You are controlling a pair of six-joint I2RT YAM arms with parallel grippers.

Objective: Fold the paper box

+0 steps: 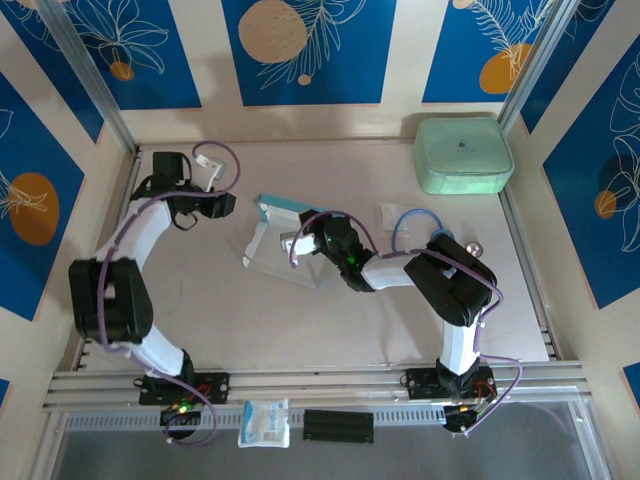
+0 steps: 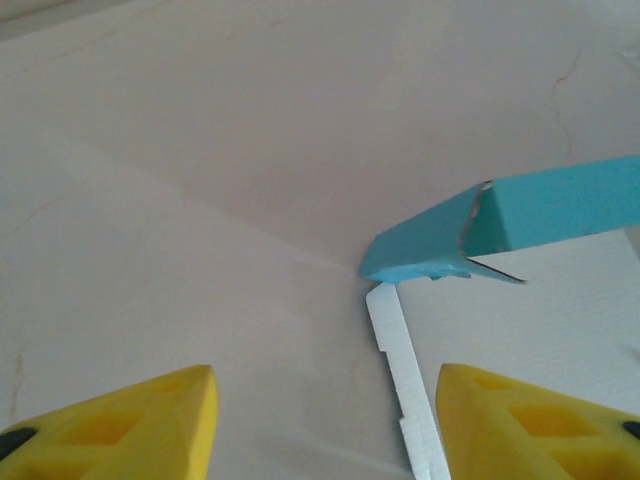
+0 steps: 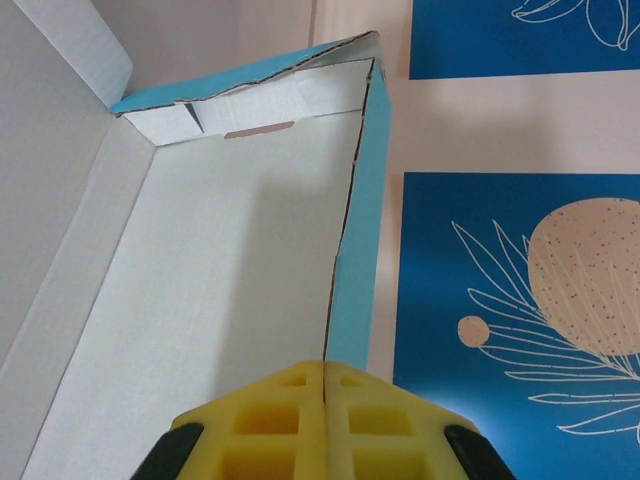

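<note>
Top view: right gripper and its wrist hide the right part of the paper box; small round object near the tabletop's right edge, too small to identify; left wrist view: box cut off at right and bottom edges; left gripper fingers cropped below.

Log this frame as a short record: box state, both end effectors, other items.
box: partly folded, base flat, walls raised
right end effector: shut on the raised side wall
left end effector: open, holding nothing, facing the box's corner
other: mint case at far right corner; white packet at near edge
</note>
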